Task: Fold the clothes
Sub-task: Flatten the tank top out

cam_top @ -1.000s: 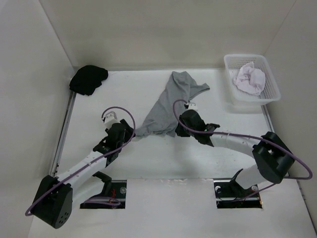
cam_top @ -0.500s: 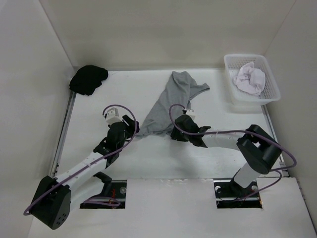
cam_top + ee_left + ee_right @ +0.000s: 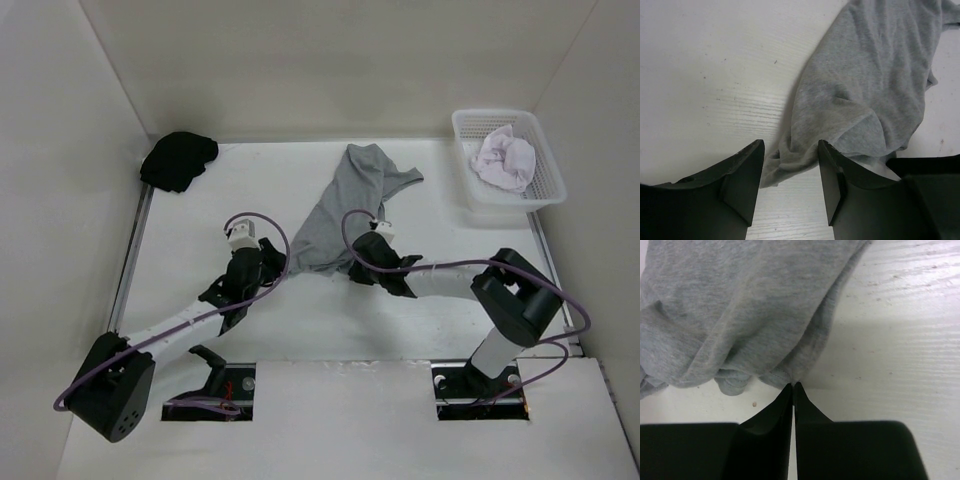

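Lying crumpled on the white desk (image 3: 200,210), the clothes (image 3: 340,210) are found to the left of the white basket (image 3: 505,212) and apart from it. They are seen as a single grey knit piece, stretched from a narrow end about level with the basket down to a wider hem that is nearer the front edge of the desk than the basket is. That hem, the part of the clothes farthest from the basket, is where both sets of fingers are placed. The left fingers (image 3: 740,175) are held well apart and are set low over the desk, with the hem's outer corner, the one farther from the basket, lying in the gap between them. The cloth is not clamped there, and only one finger is seen to overlap its edge, so contact cannot be confirmed. The right fingers (image 3: 772,412) are pressed together with no gap visible, and a small pinch of the hem's edge is caught at their tips, the folds of the fabric being drawn toward that point. This grip is made at the hem's corner nearer the basket. A pale pinkish-white cloth (image 3: 505,160) is held inside the basket, and a black cloth bundle (image 3: 178,158) is seen far to the left of the basket, beyond the clothes.
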